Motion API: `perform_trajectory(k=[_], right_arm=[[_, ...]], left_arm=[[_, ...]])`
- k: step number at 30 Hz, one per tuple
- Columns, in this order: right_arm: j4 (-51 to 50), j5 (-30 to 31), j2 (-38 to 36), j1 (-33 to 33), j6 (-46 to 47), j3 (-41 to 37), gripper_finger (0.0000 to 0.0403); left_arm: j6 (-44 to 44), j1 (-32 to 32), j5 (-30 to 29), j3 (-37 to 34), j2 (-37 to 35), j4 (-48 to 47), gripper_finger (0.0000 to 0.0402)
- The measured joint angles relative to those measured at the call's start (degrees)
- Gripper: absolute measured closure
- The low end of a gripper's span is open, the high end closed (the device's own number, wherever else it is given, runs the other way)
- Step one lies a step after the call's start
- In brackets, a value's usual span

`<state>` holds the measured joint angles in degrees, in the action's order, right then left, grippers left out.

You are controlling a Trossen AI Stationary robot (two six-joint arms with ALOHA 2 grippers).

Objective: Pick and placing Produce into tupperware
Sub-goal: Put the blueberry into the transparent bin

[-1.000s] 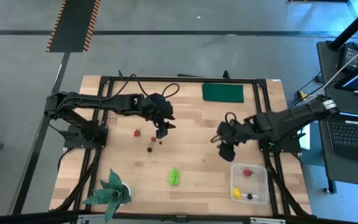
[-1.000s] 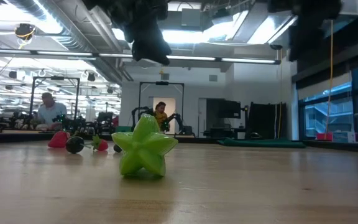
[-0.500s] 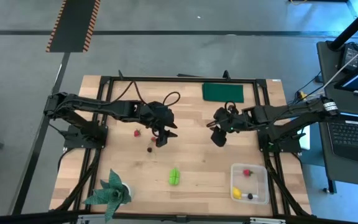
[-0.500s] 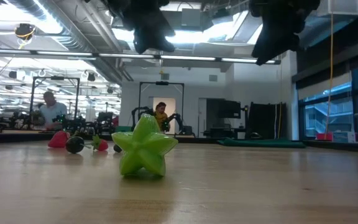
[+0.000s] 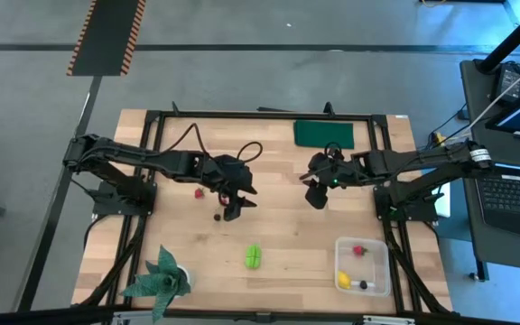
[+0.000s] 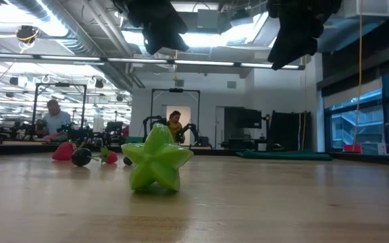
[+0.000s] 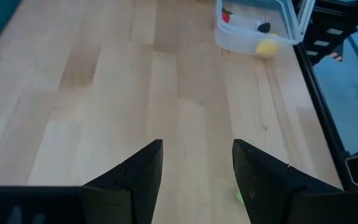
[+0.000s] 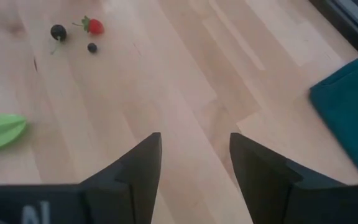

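The clear tupperware (image 5: 363, 266) stands at the table's near right corner and holds a red berry (image 5: 359, 250), a yellow lemon-like piece (image 7: 267, 46) and a dark berry (image 7: 264, 27). A bright green ridged fruit (image 5: 254, 256) lies on the wood near the front middle. A red berry (image 5: 199, 191) and a dark berry (image 5: 218, 217) lie left of centre; the right wrist view shows a red berry (image 8: 94, 25) and two dark berries (image 8: 58, 31). My left gripper (image 5: 233, 211) hovers open beside those berries. My right gripper (image 5: 314, 199) hovers open right of centre. Both are empty.
A flat dark green rectangle (image 5: 324, 134) lies at the far edge, right of centre. A leafy green potted plant (image 5: 162, 280) stands at the near left corner. Bare wood lies between the two grippers and the green fruit.
My left gripper has swung a little toward the table's near edge, staying above the berries. My right gripper has swung away from the tupperware toward the far edge and slightly left, and has tipped. Both stay open at the same width. The fruits have not moved.
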<state>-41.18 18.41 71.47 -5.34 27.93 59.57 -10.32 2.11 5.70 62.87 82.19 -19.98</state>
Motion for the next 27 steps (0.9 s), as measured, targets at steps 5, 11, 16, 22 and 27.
perform_trajectory(k=[5,11,16,22,27], right_arm=[[0.01,0.0,0.01,0.0,-0.16,0.0,0.021],[0.01,0.0,0.01,0.0,-0.18,-0.01,0.021],[0.01,0.0,0.01,0.0,-0.18,-0.02,0.021],[-0.38,0.0,0.01,-0.02,-0.12,-0.02,0.021],[-0.36,0.0,0.01,-0.02,-0.01,-0.02,0.021]], left_arm=[[0.42,-0.04,0.23,0.0,0.0,-0.23,0.02],[2.07,-0.02,0.27,-0.01,0.0,-0.19,0.0133],[3.01,0.12,0.32,0.0,0.0,-0.17,0.0083],[-0.35,1.13,0.05,-0.01,0.0,0.18,0.0065],[-0.2,1.08,-0.27,0.0,0.0,0.51,0.007]])
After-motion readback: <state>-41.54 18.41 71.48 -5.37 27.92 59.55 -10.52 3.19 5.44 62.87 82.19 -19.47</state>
